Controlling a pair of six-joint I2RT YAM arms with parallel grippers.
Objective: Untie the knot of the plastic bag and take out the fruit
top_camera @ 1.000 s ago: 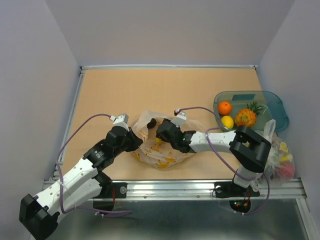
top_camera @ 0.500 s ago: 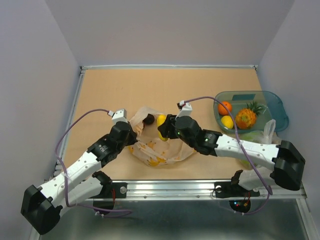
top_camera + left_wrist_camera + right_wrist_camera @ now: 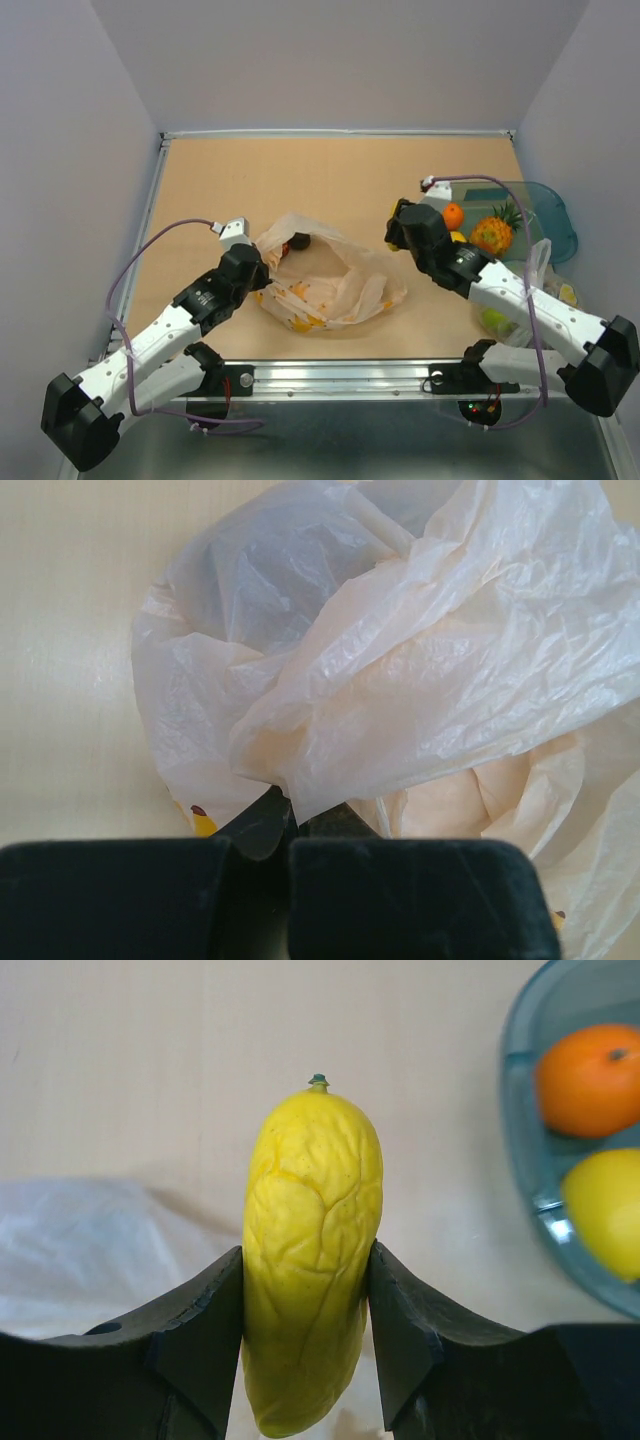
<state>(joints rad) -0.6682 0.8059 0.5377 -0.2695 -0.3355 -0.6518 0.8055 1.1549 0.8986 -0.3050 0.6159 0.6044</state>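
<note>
Two grips: left claw (image 3: 287, 818) pinching 9 o'clock edge of thin peach plastic bag (image 3: 345, 285), right claw (image 3: 305, 1260) clamping wrinkled yellow fruit (image 3: 312, 1210).

a robot lab bench, by the look of it: bare grey walls (image 3: 350, 60) box in a tan table (image 3: 330, 180), with left arm (image 3: 160, 340) and right arm (image 3: 530, 300) mounted by a metal rail (image 3: 340, 375).

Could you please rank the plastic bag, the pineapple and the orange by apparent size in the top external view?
Largest: plastic bag.
Then: pineapple.
Smallest: orange.
Pineapple and orange sit side by side, so nearness hardly skews that.
</note>
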